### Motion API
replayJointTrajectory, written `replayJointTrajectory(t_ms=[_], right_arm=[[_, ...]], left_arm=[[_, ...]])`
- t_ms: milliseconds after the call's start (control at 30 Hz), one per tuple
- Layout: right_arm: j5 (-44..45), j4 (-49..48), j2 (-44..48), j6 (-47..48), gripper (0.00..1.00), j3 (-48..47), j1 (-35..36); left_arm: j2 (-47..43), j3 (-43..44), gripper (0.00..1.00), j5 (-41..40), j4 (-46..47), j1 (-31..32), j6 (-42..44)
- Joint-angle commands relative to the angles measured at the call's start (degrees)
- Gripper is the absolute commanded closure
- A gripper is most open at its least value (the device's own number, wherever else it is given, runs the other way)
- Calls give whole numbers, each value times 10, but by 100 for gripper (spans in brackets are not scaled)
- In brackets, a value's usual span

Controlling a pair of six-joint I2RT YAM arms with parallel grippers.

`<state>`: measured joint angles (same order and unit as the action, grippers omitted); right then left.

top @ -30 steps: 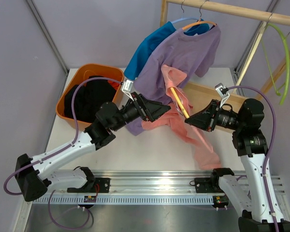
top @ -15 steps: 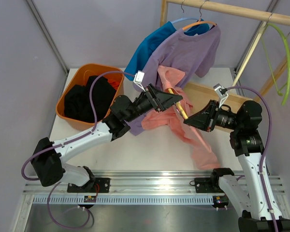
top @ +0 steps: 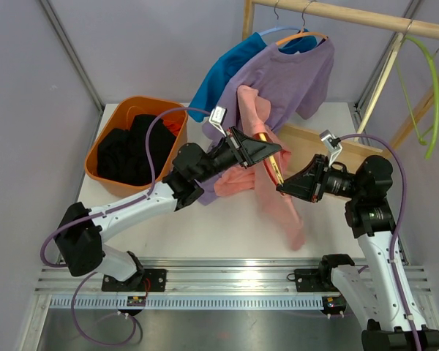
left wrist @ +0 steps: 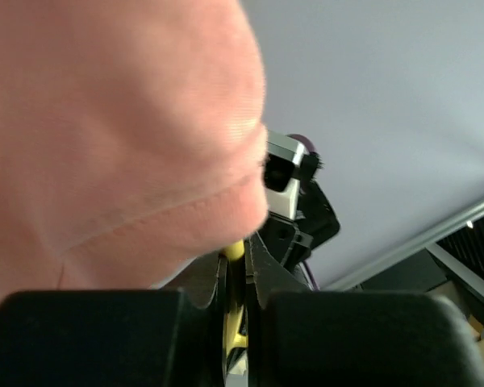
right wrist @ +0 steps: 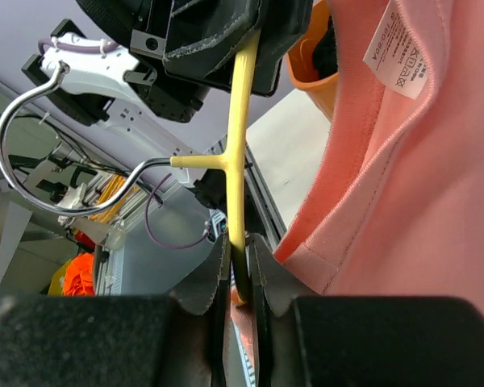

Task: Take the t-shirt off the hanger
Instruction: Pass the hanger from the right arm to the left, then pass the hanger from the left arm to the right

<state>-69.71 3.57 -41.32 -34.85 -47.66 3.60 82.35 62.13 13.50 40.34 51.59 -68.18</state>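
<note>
Two grippers met on one hanger in the overhead view. The left gripper (top: 276, 151) was clamped on the upper stretch of the yellow plastic hanger (top: 273, 167), and the right gripper (top: 282, 187) was pinched shut on its lower end. A salmon-pink cotton t-shirt (top: 282, 208) was draped over that hanger between the two arms, with one part bunched up above the left gripper and the rest trailing down to the white table (top: 205, 227). Behind it a purple t-shirt (top: 289, 77) and a blue t-shirt (top: 223, 73) hung from the wooden rail (top: 351, 16). An orange plastic basket (top: 100, 144) holding black clothes (top: 132, 146) stood at the left.

From the left wrist, pink cloth (left wrist: 105, 121) filled the upper left of the frame. Below it the left gripper's (left wrist: 235, 282) fingers were closed tight on the thin yellow bar (left wrist: 235, 318).

From the right wrist, the right gripper (right wrist: 240, 274) squeezed the same yellow bar (right wrist: 240, 145), whose metal hook (right wrist: 32, 137) curved off to the left. The left gripper (right wrist: 242, 40) held the bar's far end. The pink shirt (right wrist: 387, 177), its white care label (right wrist: 399, 48) showing, hung just beside the bar on the right.
</note>
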Motion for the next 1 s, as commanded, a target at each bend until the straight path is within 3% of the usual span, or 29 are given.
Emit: replayJointTrajectory(t_ms=[0,67,133,233,300,467,600,633,767,967], right_arm=[[-12,-39,9,5,98,-16,6],[-10,31,7,81,81,-51,6],[-10,157,2,200,48,-87,6],[10,311,-14,344,31,-161,6],[24,390,-24,445,25,-205,5],[66,504,-80,582,19,-284,5],[15,694,-168,794,21,-345,7],[8,711,-196,807,21,-355,6],[8,700,-225,790,24,-376,10],[21,499,-188,611,25,-325,35]], left_arm=[[-3,24,100,27,24,-3,49],[-12,28,100,47,-9,-8,61],[-20,34,100,69,-49,-18,72],[-41,38,100,120,-120,-42,86],[-58,46,100,153,-166,-57,113],[-72,85,100,242,-333,-66,174],[-65,116,100,326,-408,-66,199],[-64,121,100,358,-433,-66,200],[-63,135,100,403,-462,-63,203],[-51,150,100,418,-466,-60,191]])
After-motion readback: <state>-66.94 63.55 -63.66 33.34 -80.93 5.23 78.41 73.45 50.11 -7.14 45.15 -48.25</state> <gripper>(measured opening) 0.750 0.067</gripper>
